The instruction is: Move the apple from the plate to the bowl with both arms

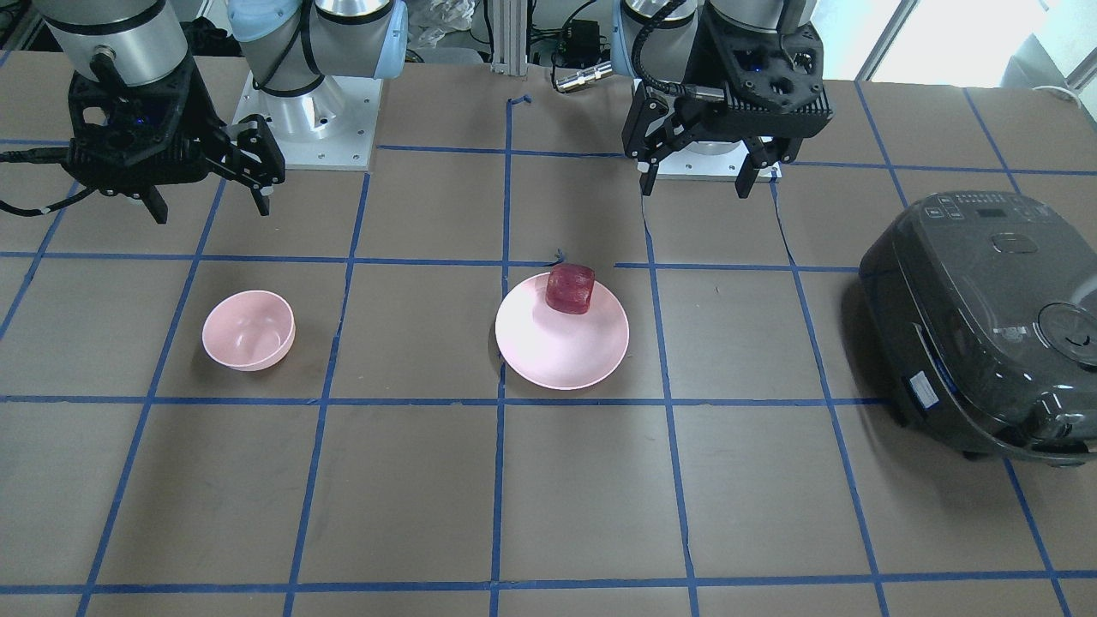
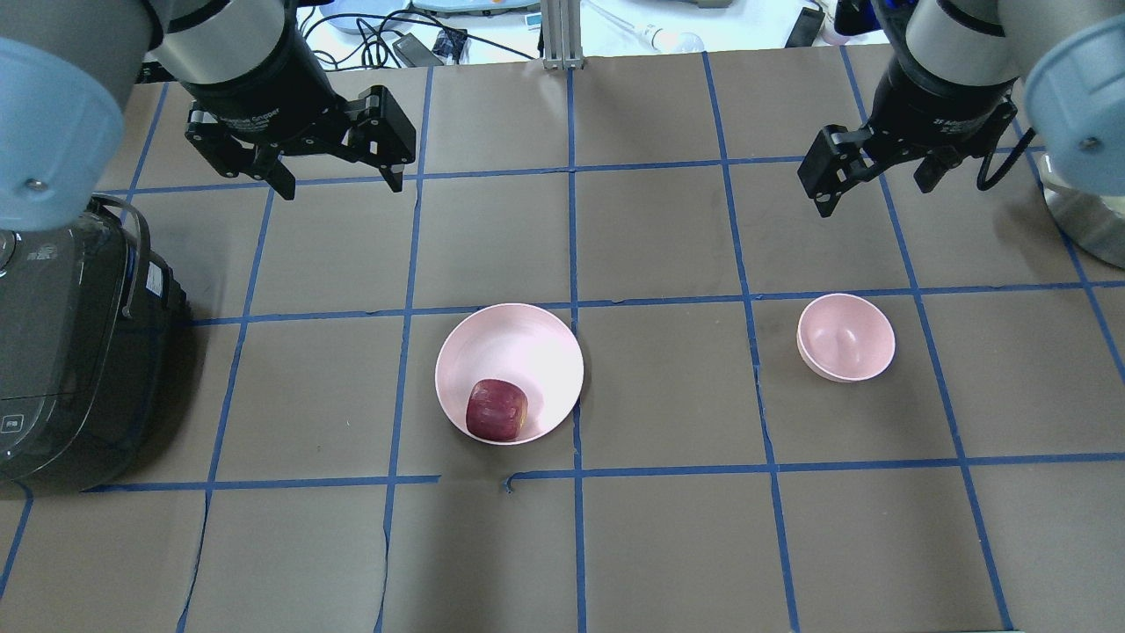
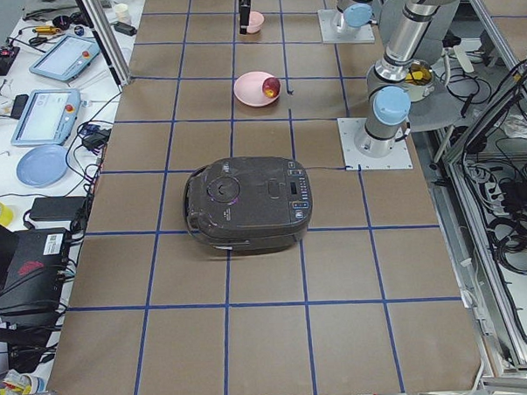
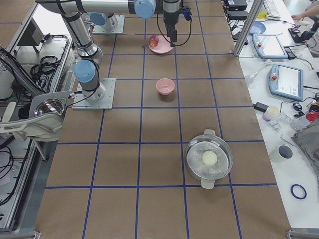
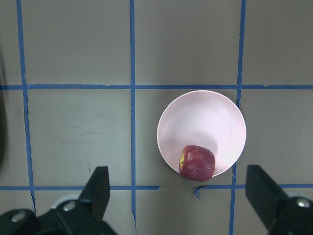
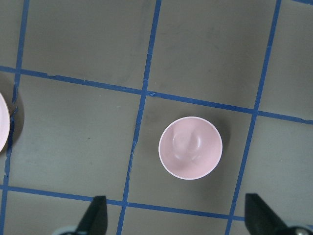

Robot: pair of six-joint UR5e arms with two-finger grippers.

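Observation:
The dark red apple lies on the pale pink plate, at its edge nearest the robot; both also show in the front view and the left wrist view. The small pink bowl stands empty to the plate's right, also in the right wrist view. My left gripper is open and empty, high above the plate. My right gripper is open and empty, high above the bowl.
A dark rice cooker sits at the table's left end. A steel pot with a glass lid sits towards the right end. The brown table carries a grid of blue tape lines.

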